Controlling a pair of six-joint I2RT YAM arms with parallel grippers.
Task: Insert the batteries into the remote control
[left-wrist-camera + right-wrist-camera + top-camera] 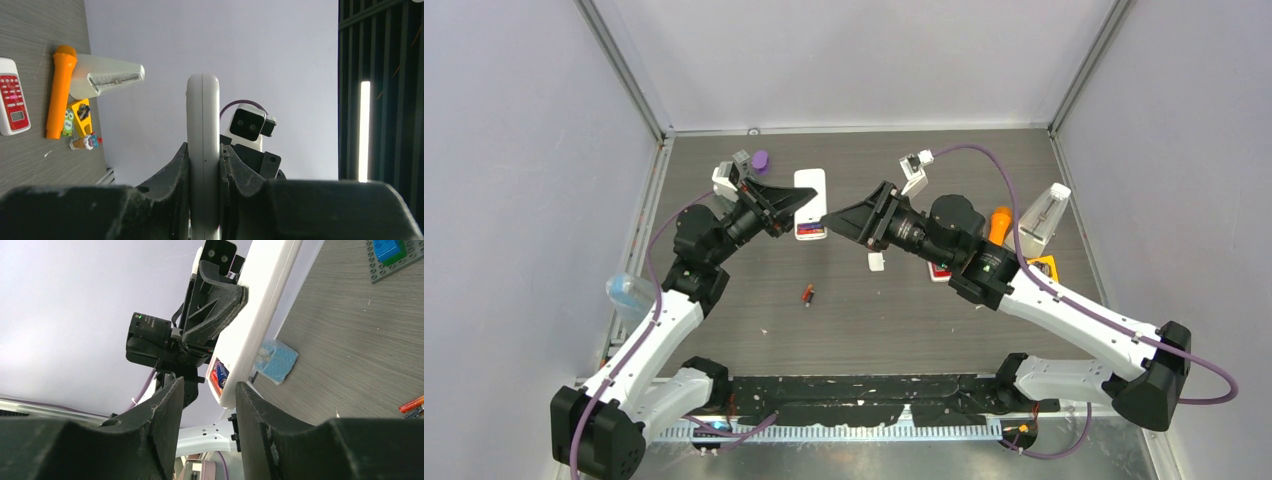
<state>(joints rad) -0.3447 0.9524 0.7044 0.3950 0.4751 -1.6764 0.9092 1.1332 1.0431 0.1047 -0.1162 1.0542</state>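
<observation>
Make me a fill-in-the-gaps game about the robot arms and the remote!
1. The left gripper is shut on the white ____.
2. The right gripper has its jaws ____.
3. One loose battery lies on the ____.
4. The battery compartment holds a red battery and a ____ one.
Missing words: remote, open, table, blue.

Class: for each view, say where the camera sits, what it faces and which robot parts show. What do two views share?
Top: above, behind the bases, looking down at the table; both arms show.
Left wrist: looks along the left claw, shut on the remote.
Right wrist: looks past the open right claw at the remote.
Both wrist views share the remote.
</observation>
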